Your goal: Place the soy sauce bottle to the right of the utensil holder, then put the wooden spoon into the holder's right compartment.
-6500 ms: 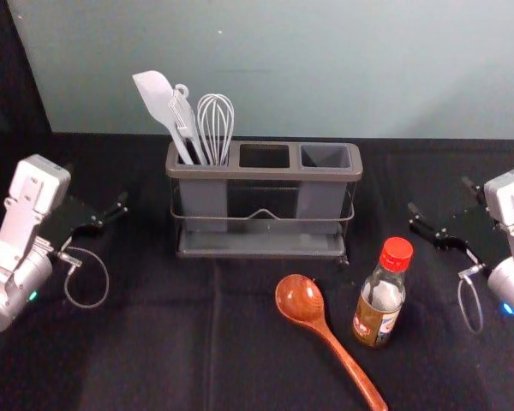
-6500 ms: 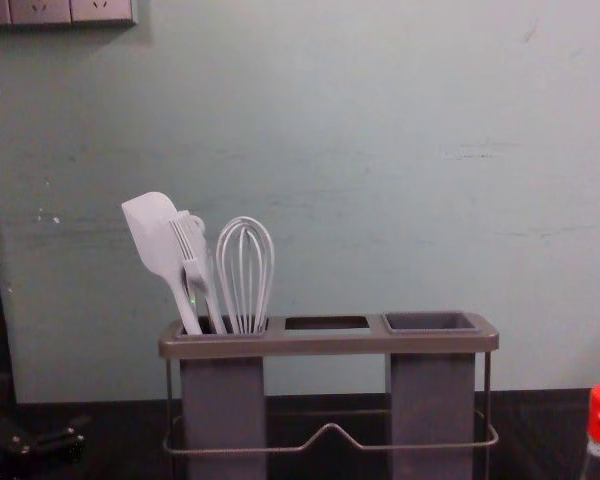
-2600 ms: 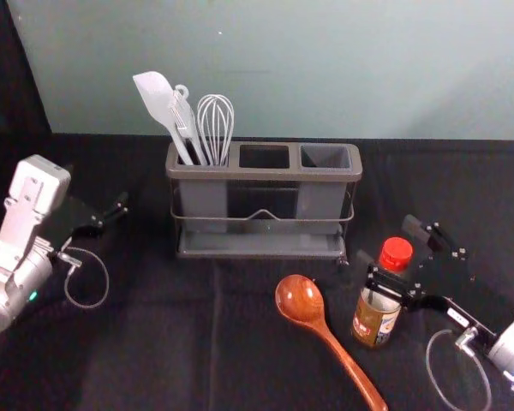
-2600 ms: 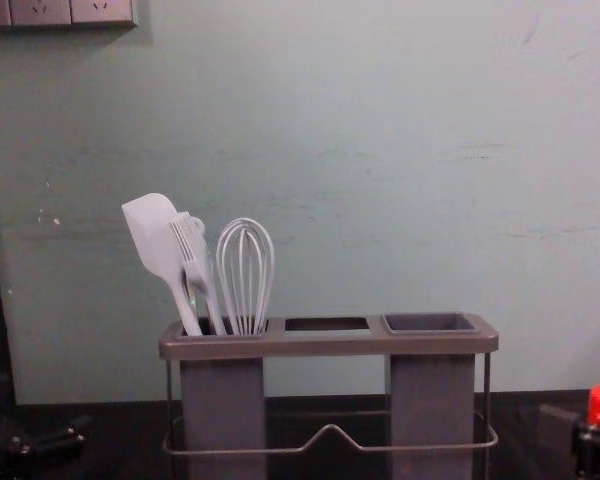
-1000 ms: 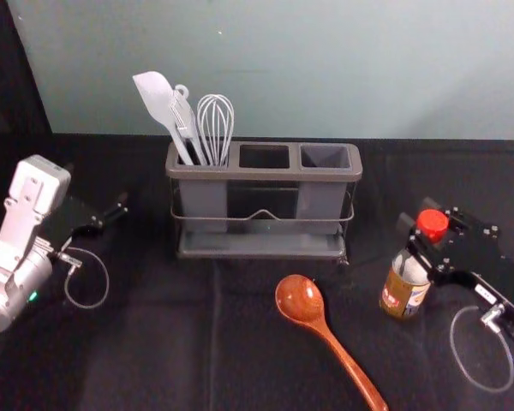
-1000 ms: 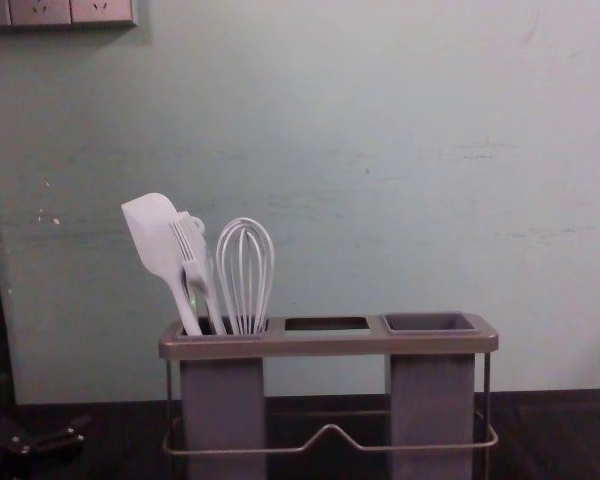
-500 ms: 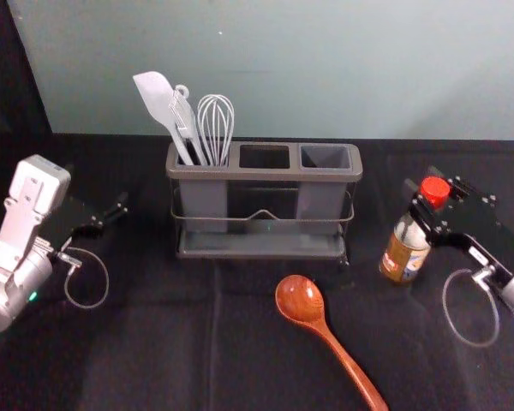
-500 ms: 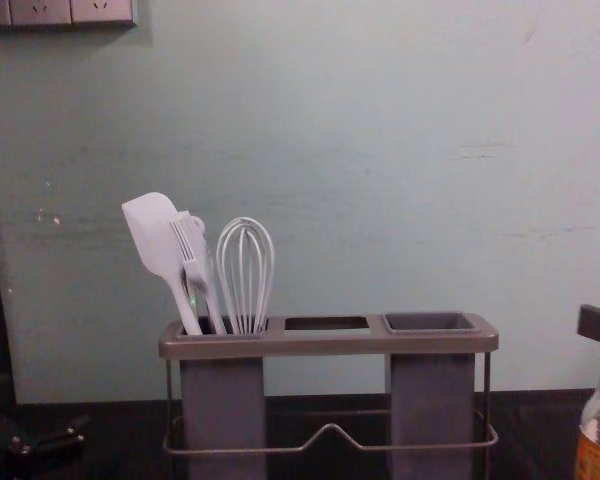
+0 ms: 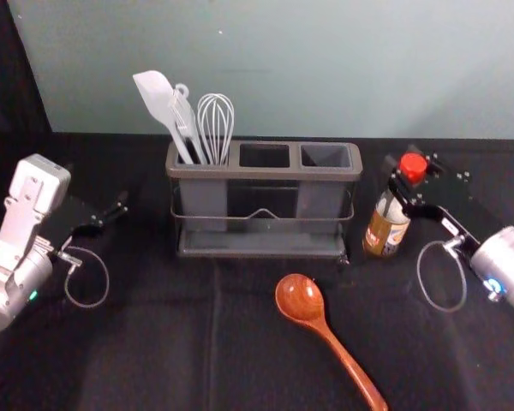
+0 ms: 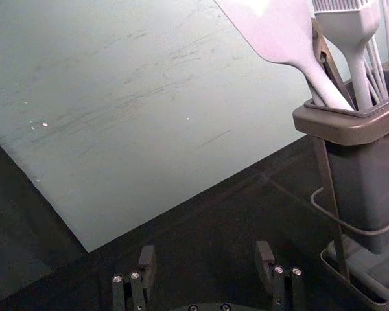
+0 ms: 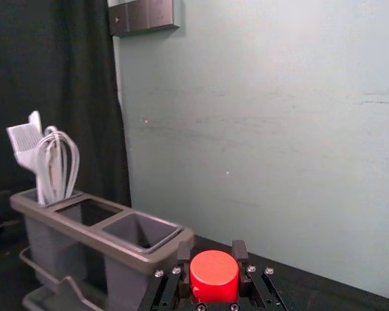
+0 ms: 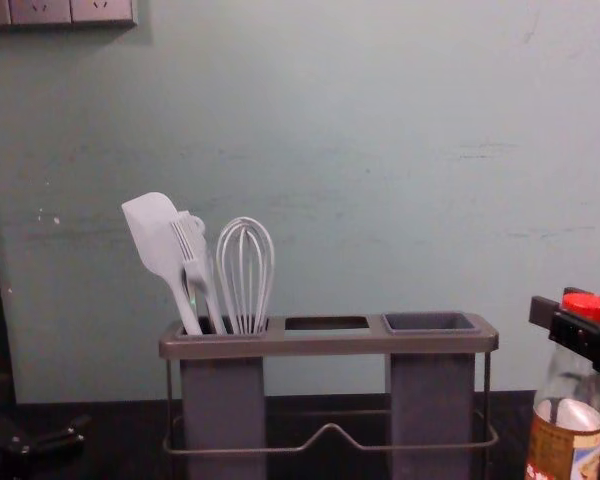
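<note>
My right gripper [image 9: 400, 175] is closed around the upper part of the soy sauce bottle [image 9: 385, 233], just right of the grey utensil holder [image 9: 264, 173]. In the right wrist view, the right gripper [image 11: 211, 254] has a finger on each side of the red cap [image 11: 214, 275]. The bottle [image 12: 568, 430] stands nearly upright in the chest view; its base is cut off there. The wooden spoon [image 9: 300, 300] lies in front of the holder, handle towards the near right. My left gripper [image 9: 98, 187] is parked at the left; in its wrist view the left gripper [image 10: 205, 253] is open and holds nothing.
White utensils [image 9: 214, 128] stand in the holder's left compartment. The holder's wire rail [image 12: 330, 428] runs across its front. Behind the black-covered table [image 9: 154, 342] rises a pale wall [image 9: 283, 68], and a dark curtain [image 11: 52, 65] hangs at the left.
My right gripper took hold of the bottle and carried it first rightward, then back towards the wall and slightly left, closer to the holder. The left arm and the spoon have stayed put.
</note>
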### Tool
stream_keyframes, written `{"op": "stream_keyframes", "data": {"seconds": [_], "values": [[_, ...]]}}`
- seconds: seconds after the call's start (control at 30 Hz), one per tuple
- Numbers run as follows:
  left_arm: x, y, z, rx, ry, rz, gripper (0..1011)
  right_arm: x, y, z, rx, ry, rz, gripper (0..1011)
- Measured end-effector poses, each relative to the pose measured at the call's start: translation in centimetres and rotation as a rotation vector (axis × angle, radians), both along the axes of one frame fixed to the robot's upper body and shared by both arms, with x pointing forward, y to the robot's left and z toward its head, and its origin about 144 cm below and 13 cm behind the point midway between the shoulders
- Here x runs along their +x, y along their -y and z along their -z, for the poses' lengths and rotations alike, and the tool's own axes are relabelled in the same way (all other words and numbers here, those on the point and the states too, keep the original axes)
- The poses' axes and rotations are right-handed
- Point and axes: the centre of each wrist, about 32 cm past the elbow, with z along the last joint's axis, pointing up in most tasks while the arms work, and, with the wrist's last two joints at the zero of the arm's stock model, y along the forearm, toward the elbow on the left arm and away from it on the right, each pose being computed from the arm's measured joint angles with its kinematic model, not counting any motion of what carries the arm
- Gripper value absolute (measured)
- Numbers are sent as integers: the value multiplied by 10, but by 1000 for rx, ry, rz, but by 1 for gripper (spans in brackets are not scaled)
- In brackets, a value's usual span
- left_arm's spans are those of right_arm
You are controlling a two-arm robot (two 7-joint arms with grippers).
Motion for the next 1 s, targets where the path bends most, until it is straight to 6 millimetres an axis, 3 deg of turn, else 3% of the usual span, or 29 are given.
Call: {"op": "stream_keyframes", "data": {"seconds": [0.4,1.0], "values": [[0,0,0,0,0,0,1005,18,-9,7,38,-3,28,390],[0,0,0,0,0,0,1005,23,-15,15,65,-24,33,399]]}}
